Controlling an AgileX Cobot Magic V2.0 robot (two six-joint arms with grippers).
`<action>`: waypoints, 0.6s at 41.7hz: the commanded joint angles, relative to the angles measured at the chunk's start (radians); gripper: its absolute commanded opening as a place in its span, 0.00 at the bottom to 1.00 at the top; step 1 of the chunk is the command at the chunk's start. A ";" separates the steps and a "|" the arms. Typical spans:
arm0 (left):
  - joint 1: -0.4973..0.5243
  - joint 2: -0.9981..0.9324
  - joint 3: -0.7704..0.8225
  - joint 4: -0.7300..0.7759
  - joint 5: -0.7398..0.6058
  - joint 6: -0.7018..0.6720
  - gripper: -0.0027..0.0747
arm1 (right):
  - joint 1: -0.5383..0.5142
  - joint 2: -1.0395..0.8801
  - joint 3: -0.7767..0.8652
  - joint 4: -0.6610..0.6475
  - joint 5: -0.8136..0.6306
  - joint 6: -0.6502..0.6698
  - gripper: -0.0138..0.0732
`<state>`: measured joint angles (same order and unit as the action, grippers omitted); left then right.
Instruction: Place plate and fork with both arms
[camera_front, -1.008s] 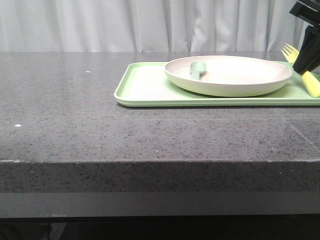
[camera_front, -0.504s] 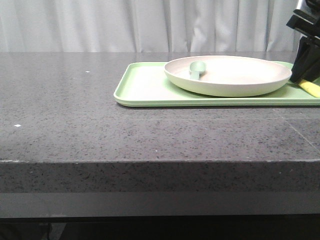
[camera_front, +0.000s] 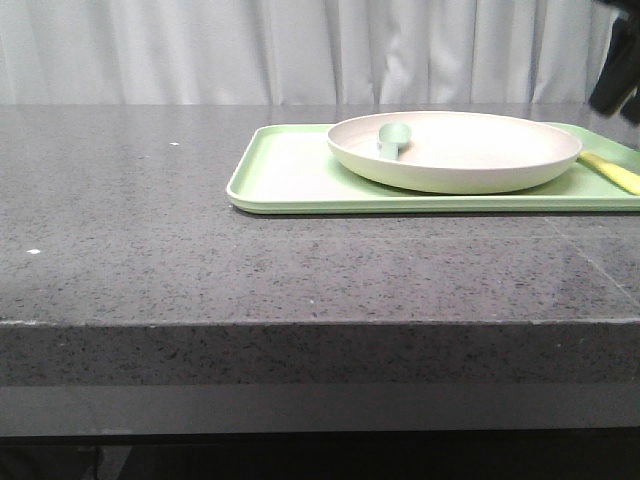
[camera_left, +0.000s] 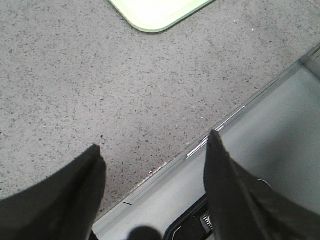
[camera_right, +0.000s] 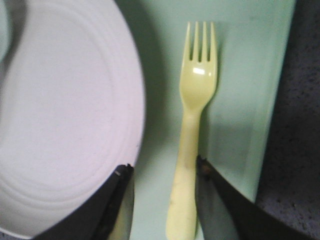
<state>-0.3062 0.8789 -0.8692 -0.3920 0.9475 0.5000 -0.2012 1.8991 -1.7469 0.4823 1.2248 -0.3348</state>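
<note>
The cream-white plate (camera_front: 455, 150) sits on the light-green tray (camera_front: 285, 175). The pale-yellow fork (camera_front: 612, 172) lies flat on the tray to the right of the plate. In the right wrist view the fork (camera_right: 192, 130) lies beside the plate (camera_right: 60, 115), its handle between my fingers. My right gripper (camera_right: 162, 164) is open above the fork handle, apart from it; it shows at the front view's top right corner (camera_front: 615, 75). My left gripper (camera_left: 152, 150) is open and empty over the table's front edge.
A grey-green spoon (camera_front: 393, 139) rests in the plate at its left side. One tray corner (camera_left: 150, 12) shows in the left wrist view. The dark speckled table (camera_front: 150, 230) extends left of the tray. A white curtain hangs behind.
My right gripper lowered the fork onto the tray, let go of it and rose up and to the right. The fork now lies flat.
</note>
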 joint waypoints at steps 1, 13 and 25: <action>0.003 -0.010 -0.027 -0.016 -0.047 0.001 0.57 | -0.001 -0.139 -0.021 0.013 0.097 -0.005 0.54; 0.003 -0.010 -0.027 -0.014 -0.034 0.001 0.57 | 0.141 -0.431 0.106 -0.163 0.052 0.091 0.54; 0.003 -0.012 -0.027 0.005 -0.034 -0.003 0.57 | 0.250 -0.734 0.368 -0.243 0.008 0.172 0.54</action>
<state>-0.3062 0.8787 -0.8692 -0.3747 0.9556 0.5000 0.0469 1.2667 -1.4280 0.2591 1.2514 -0.1872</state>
